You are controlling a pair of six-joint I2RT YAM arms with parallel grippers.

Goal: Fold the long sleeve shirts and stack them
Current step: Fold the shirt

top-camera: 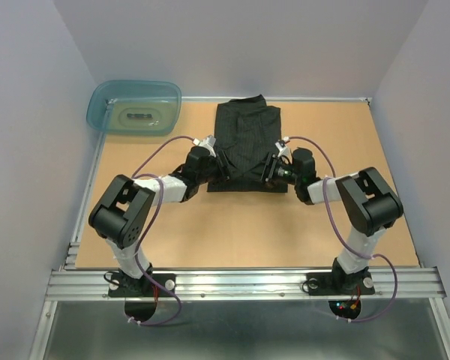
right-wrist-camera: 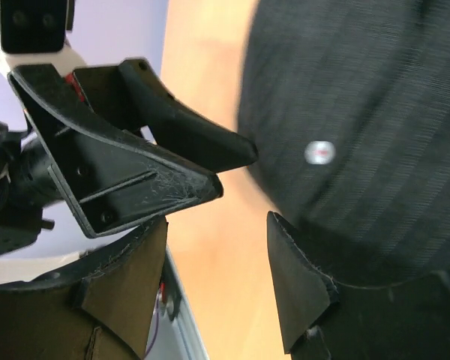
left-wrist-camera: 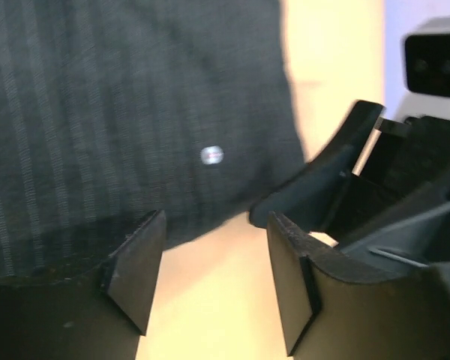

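A long sleeve shirt (top-camera: 246,142), black with faint pinstripes, lies folded into a rectangle at the middle back of the table. My left gripper (top-camera: 224,162) and my right gripper (top-camera: 271,166) nearly meet over the middle of its near part, facing each other across the near hem. In the left wrist view the left gripper (left-wrist-camera: 217,225) is open, bare table showing between its fingers, with the shirt (left-wrist-camera: 97,112) and a pale button (left-wrist-camera: 211,155) just beyond. The right gripper (right-wrist-camera: 217,225) is also open with nothing in it, over the shirt (right-wrist-camera: 375,97).
A translucent teal tub (top-camera: 135,107) stands at the back left corner. Grey walls close in the table (top-camera: 210,232) on three sides. A metal rail (top-camera: 240,281) runs along the near edge by the arm bases.
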